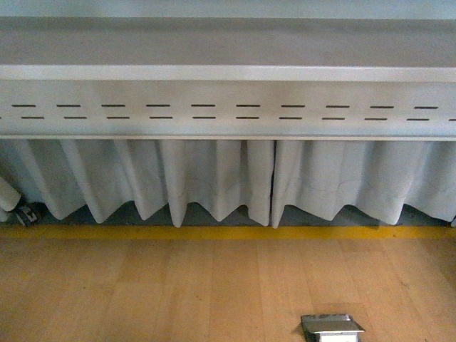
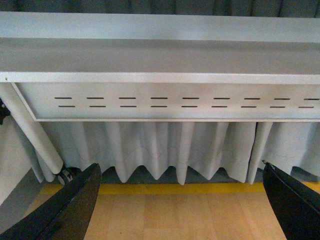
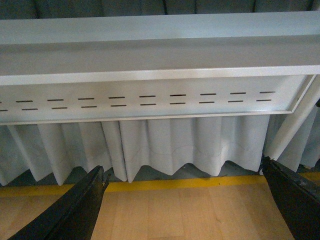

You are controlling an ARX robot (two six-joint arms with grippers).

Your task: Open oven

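Left gripper (image 2: 180,169) and right gripper (image 3: 182,167) gape; front view alone shows floor box (image 1: 331,328).

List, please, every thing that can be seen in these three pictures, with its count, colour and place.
Panel: one, pale grey, across the top of the front view, with two rows of dark slots.
Curtain: seemingly two pieces, white, pleated, hanging under the panel.
Stripe: one, yellow, on the floor along the curtain's foot.
Floor: one, light brown wood, lower part of all views.
Floor box: one, metallic grey, at the front view's bottom edge.
Legs: two, white, slanting, one at each end of the panel.
Oven: none in view.
Left end effector: one, black, open, empty.
Right end effector: one, black, open, empty.
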